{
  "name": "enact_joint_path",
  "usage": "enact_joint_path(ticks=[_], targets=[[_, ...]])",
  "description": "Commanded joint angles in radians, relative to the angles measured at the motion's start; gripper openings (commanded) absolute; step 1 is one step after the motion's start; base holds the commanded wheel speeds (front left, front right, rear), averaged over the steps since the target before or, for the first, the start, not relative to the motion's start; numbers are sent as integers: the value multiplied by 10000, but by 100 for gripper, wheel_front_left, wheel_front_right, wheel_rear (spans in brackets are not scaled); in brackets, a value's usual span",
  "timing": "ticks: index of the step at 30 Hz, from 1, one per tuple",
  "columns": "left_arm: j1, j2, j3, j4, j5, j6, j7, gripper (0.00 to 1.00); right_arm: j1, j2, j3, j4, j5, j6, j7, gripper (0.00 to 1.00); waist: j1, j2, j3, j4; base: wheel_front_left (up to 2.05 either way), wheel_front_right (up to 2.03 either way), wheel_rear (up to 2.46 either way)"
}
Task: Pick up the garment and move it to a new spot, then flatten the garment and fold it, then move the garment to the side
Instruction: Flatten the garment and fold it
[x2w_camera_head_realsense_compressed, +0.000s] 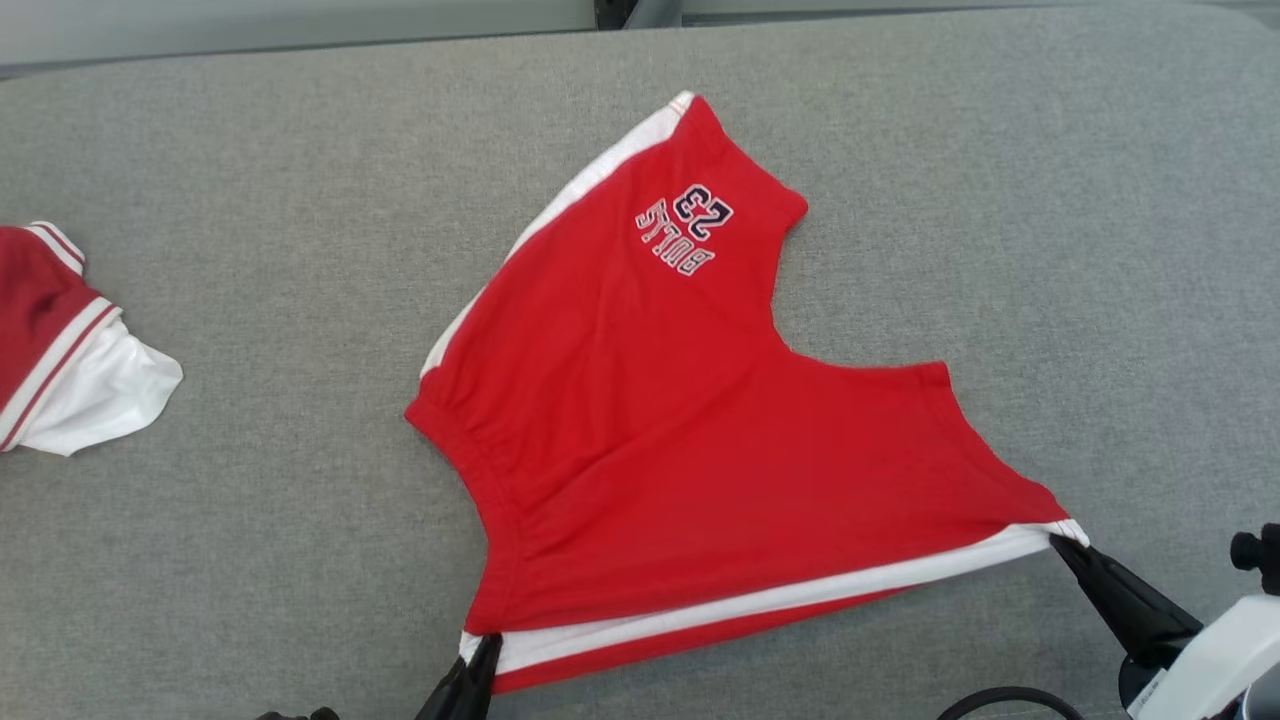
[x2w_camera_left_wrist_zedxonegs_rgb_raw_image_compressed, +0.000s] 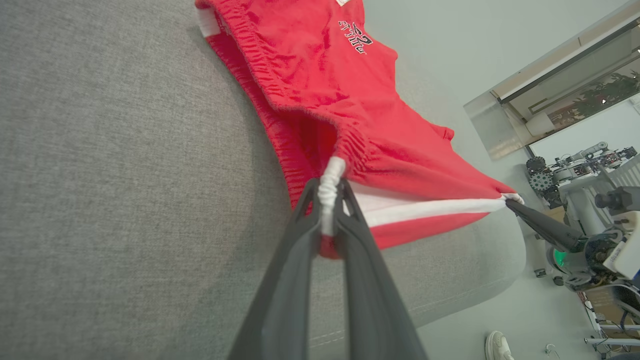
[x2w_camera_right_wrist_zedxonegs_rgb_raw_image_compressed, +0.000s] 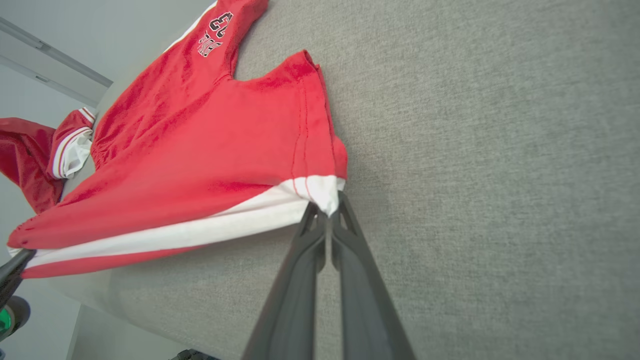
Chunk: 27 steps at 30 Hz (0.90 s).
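Note:
The garment (x2w_camera_head_realsense_compressed: 660, 430) is a pair of red shorts with white side stripes and a navy "BULLS 23" print, spread over the grey padded surface (x2w_camera_head_realsense_compressed: 250, 150). My left gripper (x2w_camera_head_realsense_compressed: 483, 648) is shut on the white waistband corner at the near left; the bunched elastic sits between its fingers (x2w_camera_left_wrist_zedxonegs_rgb_raw_image_compressed: 327, 197) in the left wrist view. My right gripper (x2w_camera_head_realsense_compressed: 1062, 542) is shut on the white-striped leg hem corner at the near right, seen close in the right wrist view (x2w_camera_right_wrist_zedxonegs_rgb_raw_image_compressed: 327, 210). The near edge of the garment (x2w_camera_right_wrist_zedxonegs_rgb_raw_image_compressed: 200, 165) is stretched taut between the two grippers.
A second red and white garment (x2w_camera_head_realsense_compressed: 60, 350) lies crumpled at the far left edge of the surface. The surface's near edge runs just behind both grippers. A person's white shoe (x2w_camera_left_wrist_zedxonegs_rgb_raw_image_compressed: 497, 346) stands on the floor beyond the edge.

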Motion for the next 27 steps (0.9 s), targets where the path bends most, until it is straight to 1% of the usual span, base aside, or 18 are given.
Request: enact_joint_path(ticks=[1, 3, 5, 8, 10, 12, 14, 17, 20, 22, 24, 27], targets=[[153, 36, 119, -27, -31, 137, -64, 0, 146, -144, -275, -73, 21, -71, 16, 0, 2, 3, -679, 263, 0, 0, 0], [186, 3, 119, -232, -105, 201, -4, 0, 248, 24, -565, -517, -82, -59, 248, 0, 2, 3, -625, 296, 0, 0, 0], [-174, 25, 98, -262, -24, 268, 172, 0, -76, 309, -707, -683, -278, -57, 555, 0, 2, 3, -465, 373, 0, 0, 0], [-1074, -229, 233, -205, -294, 207, 579, 0, -1156, 870, -854, -555, -514, -50, 1064, 0, 2, 3, 119, 618, 0, 0, 0], [-1822, -233, 541, -62, -272, 418, 838, 0, -2470, 1295, -804, -290, -919, -47, 1474, 0, 2, 3, 852, 681, 0, 0, 0], [-2614, -473, 791, 71, -464, 513, 1030, 0, -3793, 1829, -692, 213, -1234, -47, 1786, 0, 2, 3, 1445, 832, 0, 0, 0], [-3349, -592, 978, 249, -589, 570, 1235, 0, -5038, 2218, -614, 880, -1557, -47, 2037, 0, 2, 3, 1896, 1078, 0, 0, 0], [-4340, -925, 1087, 601, -784, 609, 1531, 0, -6818, 2585, -507, 1902, -2057, -45, 2343, 0, 2, 3, 2448, 1509, 0, 0, 0], [-5246, -1233, 946, 1191, -774, 525, 1846, 0, -8180, 2731, -450, 3008, -2449, -45, 2558, 0, 2, 3, 2843, 1966, 0, 0, 0], [-5765, -1471, 801, 1714, -628, 552, 1949, 0, -8902, 2826, -396, 3716, -2689, -45, 2570, 0, 2, 3, 2959, 2254, 0, 0, 0], [-6147, -1736, 725, 2217, -554, 610, 1916, 0, -9500, 2884, -258, 4326, -2856, -44, 2609, 0, 2, 3, 3022, 2474, 0, 0, 0], [-6554, -1989, 718, 2837, -463, 637, 1769, 0, -10186, 2964, -33, 5138, -3037, -44, 2538, 0, 2, 3, 3044, 2707, 0, 0, 0]])
